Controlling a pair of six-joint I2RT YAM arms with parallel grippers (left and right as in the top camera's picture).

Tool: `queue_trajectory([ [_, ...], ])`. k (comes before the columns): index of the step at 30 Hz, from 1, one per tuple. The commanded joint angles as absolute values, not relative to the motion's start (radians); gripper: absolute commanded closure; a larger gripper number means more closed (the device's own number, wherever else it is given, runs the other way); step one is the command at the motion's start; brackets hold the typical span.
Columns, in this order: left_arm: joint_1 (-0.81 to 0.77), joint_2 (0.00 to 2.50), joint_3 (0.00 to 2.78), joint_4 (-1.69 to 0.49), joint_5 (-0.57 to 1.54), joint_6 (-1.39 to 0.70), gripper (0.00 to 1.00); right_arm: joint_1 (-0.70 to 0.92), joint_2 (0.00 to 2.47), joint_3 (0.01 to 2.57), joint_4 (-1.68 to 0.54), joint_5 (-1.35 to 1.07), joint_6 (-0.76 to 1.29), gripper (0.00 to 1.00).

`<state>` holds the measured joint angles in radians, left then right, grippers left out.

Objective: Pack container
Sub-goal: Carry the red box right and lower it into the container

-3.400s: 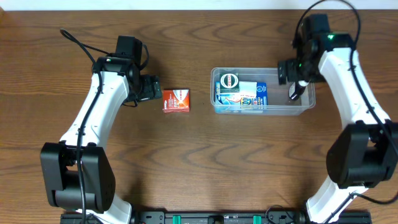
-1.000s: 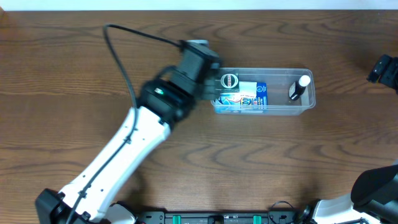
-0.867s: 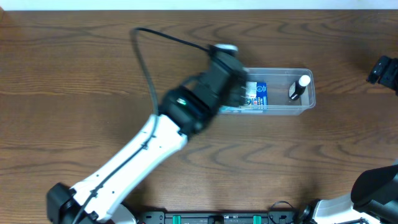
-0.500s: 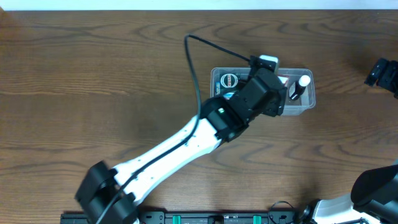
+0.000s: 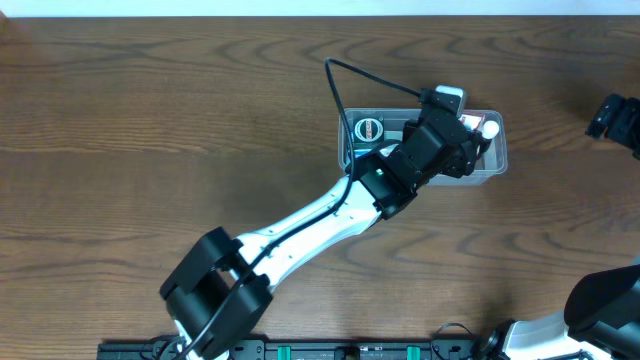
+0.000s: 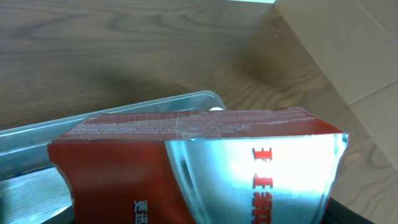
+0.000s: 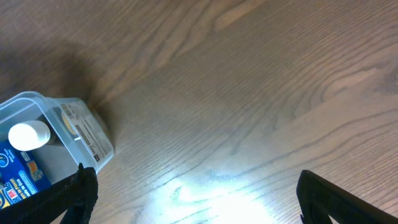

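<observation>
The container point(image 5: 347, 150) is a clear plastic tub at the middle right of the table. My left gripper point(image 5: 463, 140) reaches across over its right half and is shut on the small red box point(image 6: 186, 162). The box fills the lower part of the left wrist view, just above the container's rim point(image 6: 124, 107). In the overhead view the box is mostly hidden under the gripper. My right gripper point(image 5: 612, 115) is open and empty at the far right edge, away from the container. In the right wrist view its jaws point(image 7: 199, 199) are spread over bare wood, with the container's end point(image 7: 87, 134) at the left.
Inside the container are a square green box point(image 5: 370, 128) at its left end and a white-capped dark bottle point(image 5: 489, 130) at its right end, also in the right wrist view point(image 7: 26, 134). A blue packet there is mostly covered by the left arm.
The left arm took the red box off the left of the table and swept right with it to over the container's right half. The right arm withdrew to the far right edge.
</observation>
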<state>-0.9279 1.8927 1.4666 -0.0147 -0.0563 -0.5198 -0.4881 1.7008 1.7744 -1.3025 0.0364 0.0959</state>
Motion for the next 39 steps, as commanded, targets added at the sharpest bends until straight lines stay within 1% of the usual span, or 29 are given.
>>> queue_trajectory([
  [1, -0.927, 1.934, 1.473, 0.017, -0.035, -0.51, 0.28, -0.492, 1.704, 1.771, -1.307, 0.033, 0.108, 0.01],
  [3, -0.927, 1.95, 1.473, 0.04, -0.009, -0.51, 0.27, -0.492, 1.704, 1.771, -1.309, 0.033, 0.108, 0.01],
  [4, -0.927, 1.957, 1.473, 0.046, -0.008, -0.51, 0.22, -0.492, 1.704, 1.771, -1.31, 0.033, 0.108, 0.01],
  [9, -0.927, 1.968, 1.473, 0.047, -0.008, -0.471, 0.18, -0.492, 1.704, 1.771, -1.309, 0.021, 0.108, 0.01],
  [12, -0.927, 1.968, 1.473, 0.052, -0.008, -0.465, 0.09, -0.492, 1.704, 1.771, -1.309, 0.021, 0.108, 0.01],
  [15, -0.927, 1.967, 1.473, 0.055, -0.007, -0.464, 0.02, -0.492, 1.704, 1.771, -1.309, 0.021, 0.108, 0.01],
  [17, -0.927, 1.967, 1.473, 0.055, -0.007, -0.445, 0.0, -0.492, 1.704, 1.771, -1.309, 0.021, 0.108, 0.01],
  [20, -0.927, 1.967, 1.474, 0.055, -0.007, -0.426, 0.02, -0.492, 1.704, 1.771, -1.309, 0.021, 0.108, 0.01],
  [28, -0.919, 1.926, 1.474, 0.032, -0.001, -0.385, 0.02, -0.492, 1.704, 1.771, -1.309, 0.017, 0.108, 0.01],
  [37, -0.833, 1.815, 1.474, -0.129, -0.008, -0.385, 0.02, -0.492, 1.704, 1.771, -1.309, 0.002, 0.108, 0.01],
  [39, -0.831, 1.82, 1.474, -0.157, 0.002, -0.385, 0.07, -0.492, 1.704, 1.771, -1.309, -0.001, 0.108, 0.01],
])
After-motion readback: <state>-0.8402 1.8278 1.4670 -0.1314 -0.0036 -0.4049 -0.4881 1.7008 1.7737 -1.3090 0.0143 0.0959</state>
